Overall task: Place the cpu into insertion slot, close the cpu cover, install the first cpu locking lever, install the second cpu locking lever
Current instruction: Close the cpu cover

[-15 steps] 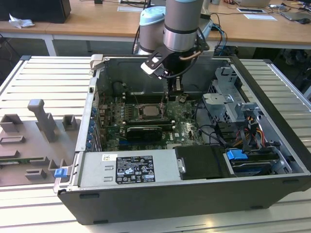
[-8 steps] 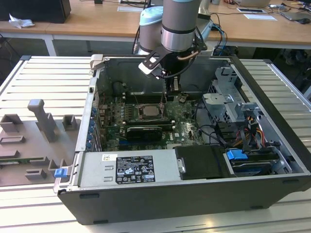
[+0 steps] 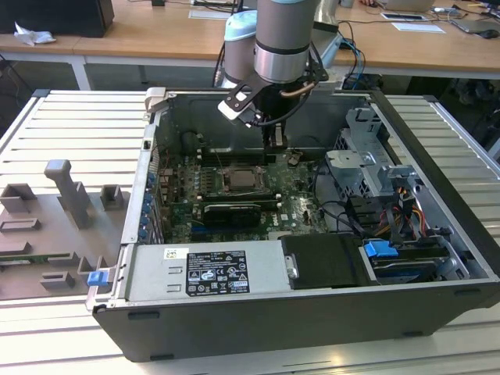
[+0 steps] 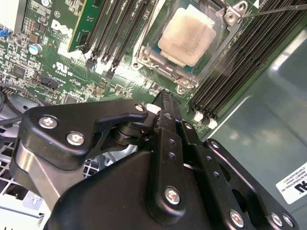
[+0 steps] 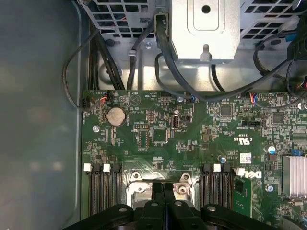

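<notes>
The cpu (image 4: 189,36) lies seated in the insertion slot (image 4: 214,45), the cpu cover (image 4: 165,67) lying flat around it; memory slots (image 4: 235,62) flank the socket on the green motherboard (image 4: 57,72); the gripper (image 4: 165,98) hovers just beside the socket, fingers pressed together.

Arm (image 3: 285,31): silver-grey tubular segment, pale blue joint cap (image 3: 238,31), black wrist flange (image 3: 277,98) below. Gripper (image 4: 165,98): matte black linkage body of rounded plates, fastened with silver cross-head screws (image 4: 172,195). Fingers (image 4: 168,127): narrow, black, flat-sided, dotted with small round holes along their length.
</notes>
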